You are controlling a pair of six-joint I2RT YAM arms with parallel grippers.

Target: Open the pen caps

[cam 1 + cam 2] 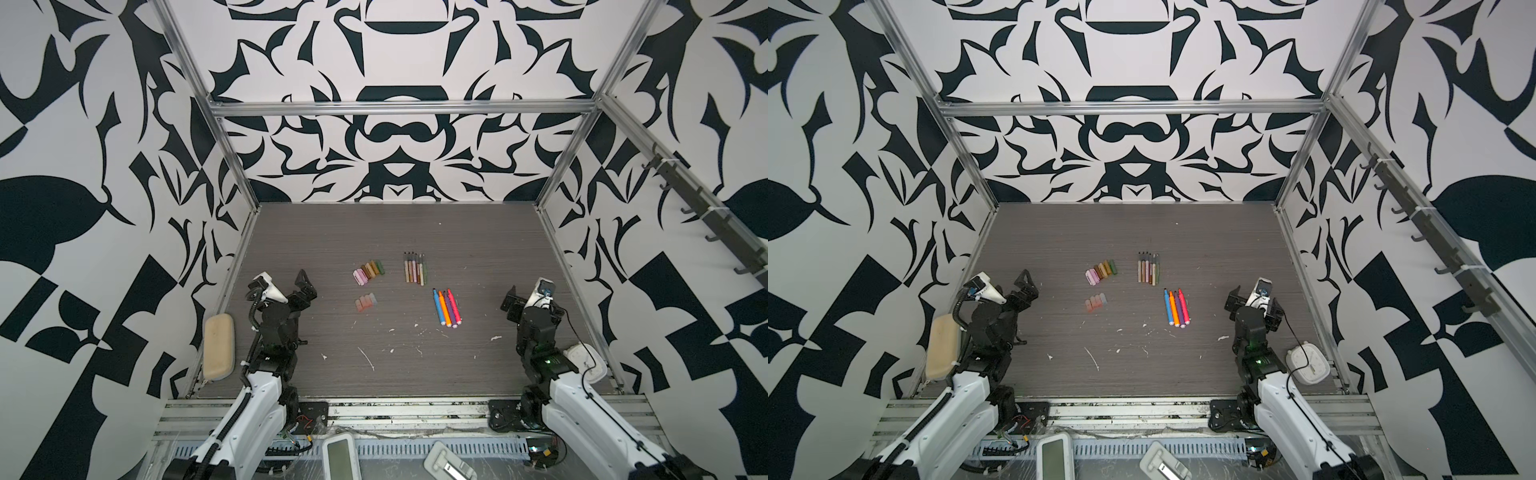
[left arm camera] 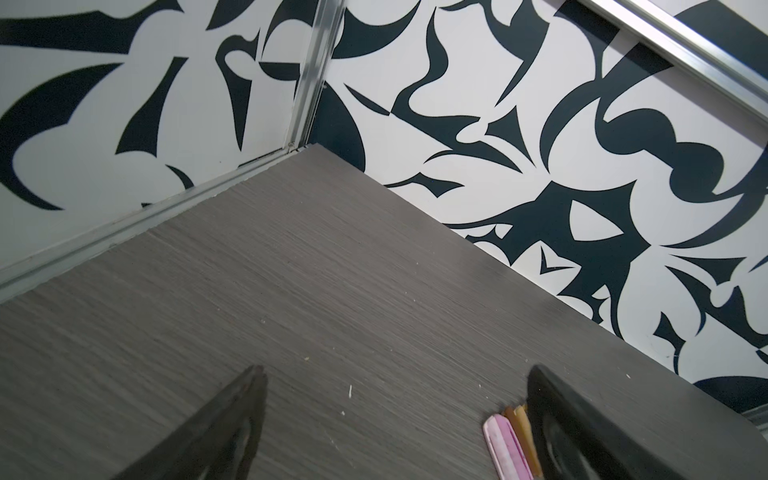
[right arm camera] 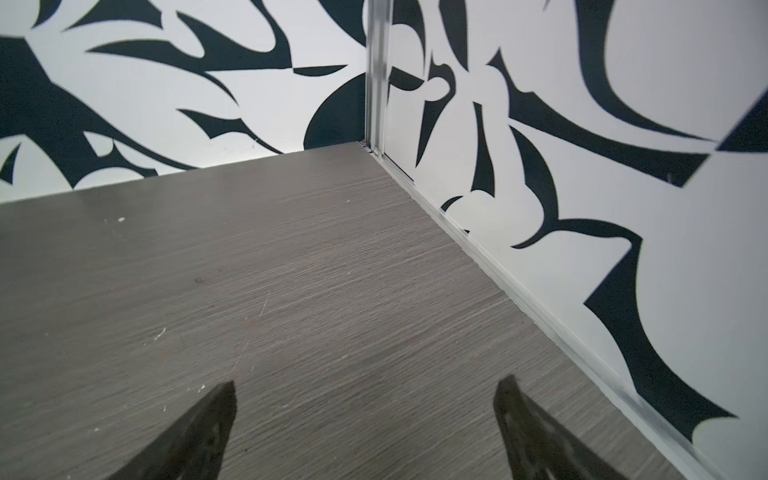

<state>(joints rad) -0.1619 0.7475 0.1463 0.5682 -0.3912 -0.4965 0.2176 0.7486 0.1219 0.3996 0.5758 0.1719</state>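
Clusters of colour lie sorted on the grey wood-grain table (image 1: pixel 457 232). Toward the back wall, a row of short stubby plastic pen caps (image 1: pixel 368 271) in pink, brown, gold and green lies side by side. A smaller bunch of translucent pastel caps (image 1: pixel 365 302) sits near it, closer to the front. To the right of the caps and apart from them, the slim thin pens (image 1: pixel 414 268) in gold, green, brown and pink lie parallel with their dark tips bare. The chunkier thick pens (image 1: pixel 446 307) in blue, orange, purple and pink lie just in front, also uncapped. The black left gripper (image 2: pixel 397 370) hangs over the left side of the table with its fingers spread wide and nothing between them. Its wrist view catches a pink cap (image 2: pixel 505 444) peeking out beside one finger. The black right gripper (image 3: pixel 370 384) hangs near the right wall, well apart from the pens, fingers likewise splayed over bare tabletop. White scraps (image 1: pixel 368 359) litter the front.
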